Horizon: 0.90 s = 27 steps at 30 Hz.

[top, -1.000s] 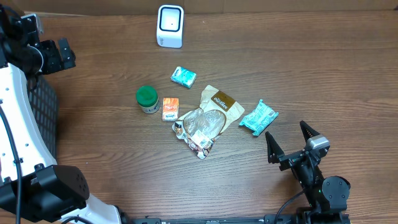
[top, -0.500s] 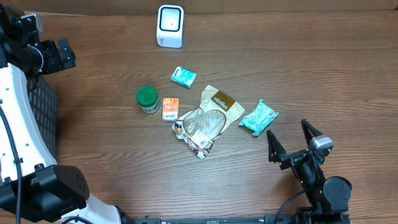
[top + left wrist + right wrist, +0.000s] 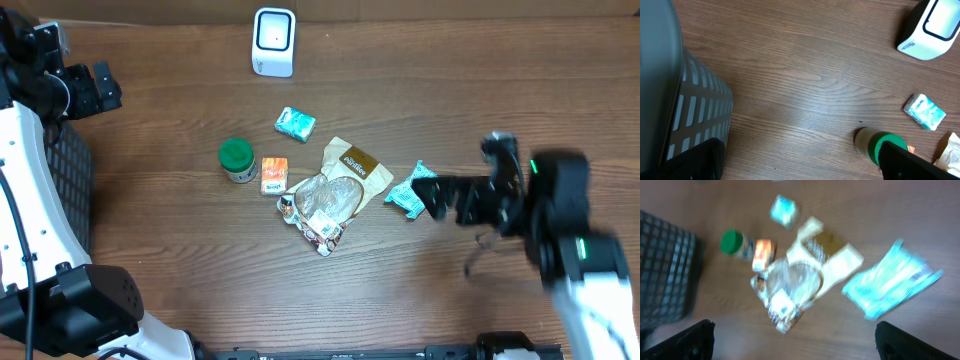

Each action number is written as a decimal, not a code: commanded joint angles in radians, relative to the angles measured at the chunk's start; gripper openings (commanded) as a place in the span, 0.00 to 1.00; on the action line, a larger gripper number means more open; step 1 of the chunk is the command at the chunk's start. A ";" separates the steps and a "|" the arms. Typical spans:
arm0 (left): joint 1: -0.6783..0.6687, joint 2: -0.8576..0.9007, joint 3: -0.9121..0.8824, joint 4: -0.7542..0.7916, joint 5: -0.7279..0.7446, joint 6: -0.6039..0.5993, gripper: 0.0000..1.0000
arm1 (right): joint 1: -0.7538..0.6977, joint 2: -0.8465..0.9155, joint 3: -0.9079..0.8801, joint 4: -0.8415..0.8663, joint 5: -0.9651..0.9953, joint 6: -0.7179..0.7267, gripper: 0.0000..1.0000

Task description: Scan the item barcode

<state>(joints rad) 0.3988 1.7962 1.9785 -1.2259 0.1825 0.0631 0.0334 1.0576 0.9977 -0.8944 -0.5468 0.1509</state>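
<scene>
Containers first: black slotted basket (image 3: 66, 185) far left of white box-shaped barcode scanner (image 3: 273, 42), contents hidden from you. Green-lidded small jar (image 3: 236, 159) upright, lid on, near side of scanner.

Flat teal plastic wrapper (image 3: 413, 189) lies near-right of scanner, on wood. Beside it: brown-and-cream pouch (image 3: 352, 168) with clear crinkled window, orange packet (image 3: 273, 174) touching jar, small teal packet (image 3: 295, 123).

Your right gripper (image 3: 440, 198) blurred, jaws spread wide, empty, just beside the wrapper. Left gripper (image 3: 800, 145) spread wide, empty, by basket.

Scanner near far table edge; bare wood on both its sides.
</scene>
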 commanded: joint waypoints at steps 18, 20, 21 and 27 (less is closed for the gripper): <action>-0.006 0.011 0.004 0.003 0.001 0.027 0.99 | 0.113 0.572 0.095 -0.051 0.299 0.517 0.61; -0.006 0.011 0.004 0.003 0.001 0.027 1.00 | 0.130 0.572 0.071 -0.034 0.349 0.571 0.61; -0.006 0.011 0.004 0.003 0.001 0.027 1.00 | 0.137 0.572 0.055 -0.015 0.371 0.597 0.61; -0.006 0.011 0.004 0.003 0.001 0.027 0.99 | 0.152 0.573 -0.019 0.097 0.387 0.646 0.60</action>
<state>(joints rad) 0.3992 1.7966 1.9785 -1.2255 0.1825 0.0631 0.1791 1.6451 1.0119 -0.8242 -0.2138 0.7273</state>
